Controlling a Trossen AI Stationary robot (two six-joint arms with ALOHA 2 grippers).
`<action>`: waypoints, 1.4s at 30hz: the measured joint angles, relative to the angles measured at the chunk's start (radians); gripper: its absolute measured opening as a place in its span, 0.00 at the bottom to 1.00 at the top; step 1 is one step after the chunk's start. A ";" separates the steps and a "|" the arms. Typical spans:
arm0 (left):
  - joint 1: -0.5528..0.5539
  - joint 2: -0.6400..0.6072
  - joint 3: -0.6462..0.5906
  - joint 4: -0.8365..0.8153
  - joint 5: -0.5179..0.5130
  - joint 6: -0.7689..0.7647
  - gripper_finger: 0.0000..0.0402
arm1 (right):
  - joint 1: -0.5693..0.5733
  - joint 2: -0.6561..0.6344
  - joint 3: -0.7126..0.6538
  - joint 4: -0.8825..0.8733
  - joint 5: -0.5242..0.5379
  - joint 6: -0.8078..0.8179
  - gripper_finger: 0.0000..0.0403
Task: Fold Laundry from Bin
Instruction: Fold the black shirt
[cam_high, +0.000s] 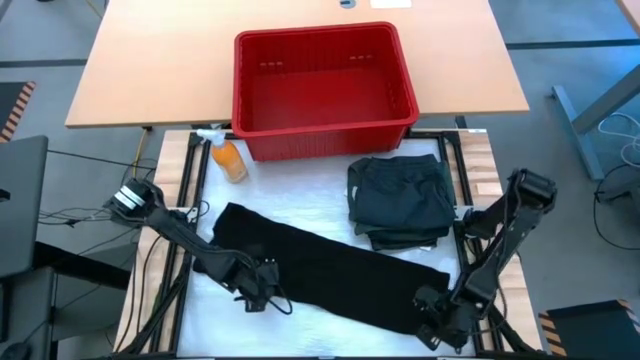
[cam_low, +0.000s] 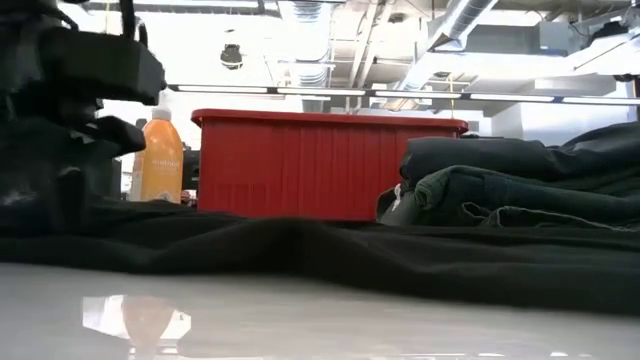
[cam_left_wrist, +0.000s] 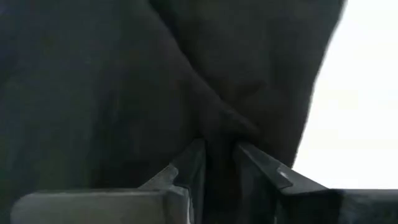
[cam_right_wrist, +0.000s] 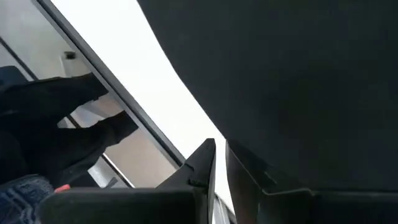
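On the white table (cam_high: 320, 185), both hands pinch the long black cloth (cam_high: 330, 265).

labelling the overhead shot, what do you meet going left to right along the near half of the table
left gripper pinching the long black cloth → right gripper at the cloth's other end
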 joint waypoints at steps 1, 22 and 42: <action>-0.002 0.018 0.000 -0.003 -0.002 -0.013 0.18 | -0.005 0.021 0.000 0.023 0.000 -0.013 0.16; -0.003 0.032 0.013 -0.182 0.081 -0.134 0.09 | 0.081 -0.026 0.000 0.035 -0.121 0.033 0.16; -0.004 -0.304 0.042 -0.108 -0.088 -0.268 0.08 | -0.073 -0.254 -0.097 -0.471 0.182 0.130 0.16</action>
